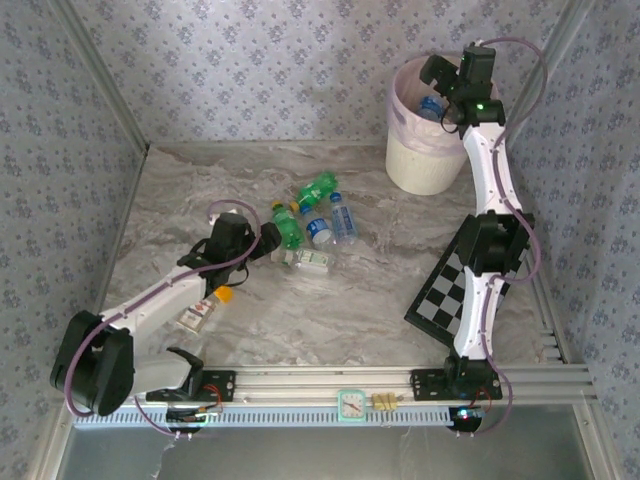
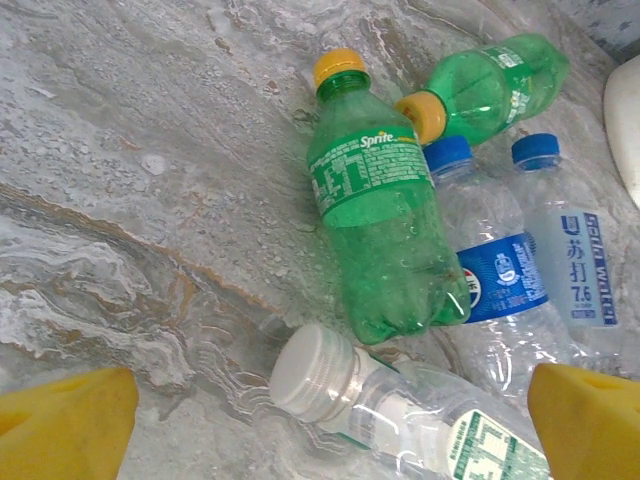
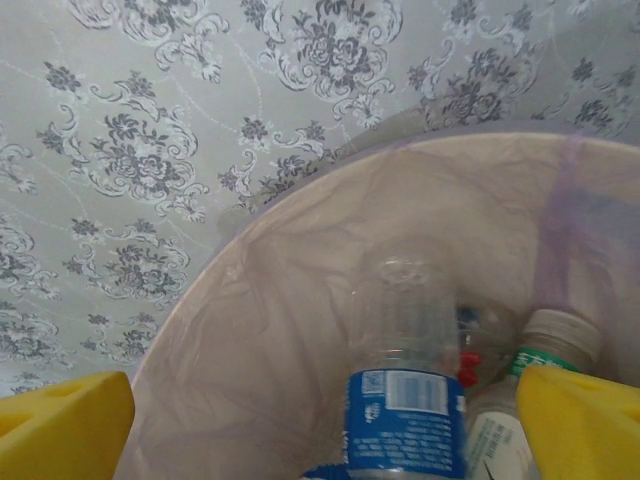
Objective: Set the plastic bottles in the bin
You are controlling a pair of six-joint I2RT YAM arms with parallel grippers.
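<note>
Two tools stand released at this moment. The left tool (image 2: pixel 327 425) hangs low over the desk (image 2: pixel 120 200), its yellow fingers (image 2: pixel 65 420) spread wide and gripping nothing. Directly under the gap lies a white-capped clear bottle (image 2: pixel 400 410), cap toward the left finger and body running toward the right one. Its long axis therefore lies nearly along the line joining the fingers rather than across it. On that showing, the wrist would probably have to turn before closing, or the fingers would meet cap and base instead of the sides. Just beyond it lies the Sprite bottle (image 2: pixel 385 230), close against it. A second green bottle (image 2: pixel 490 85) and two blue-labelled bottles (image 2: pixel 500 270) lie beside, all flat in one cluster near the middle of the desk. Another pale-labelled bottle (image 1: pixel 197 317) lies by the left forearm. The right tool (image 3: pixel 320 425) is poised over the bin (image 1: pixel 425 165), its fingers equally wide apart and clasping nothing. Below it, inside the pink liner (image 3: pixel 280 330), a binned blue-label bottle (image 3: pixel 405 400) rests among others. The bin stands at the far right of the desk, well apart from the cluster. The left arm is much the nearer to the cluster, so the next pick looks to be its own.
</note>
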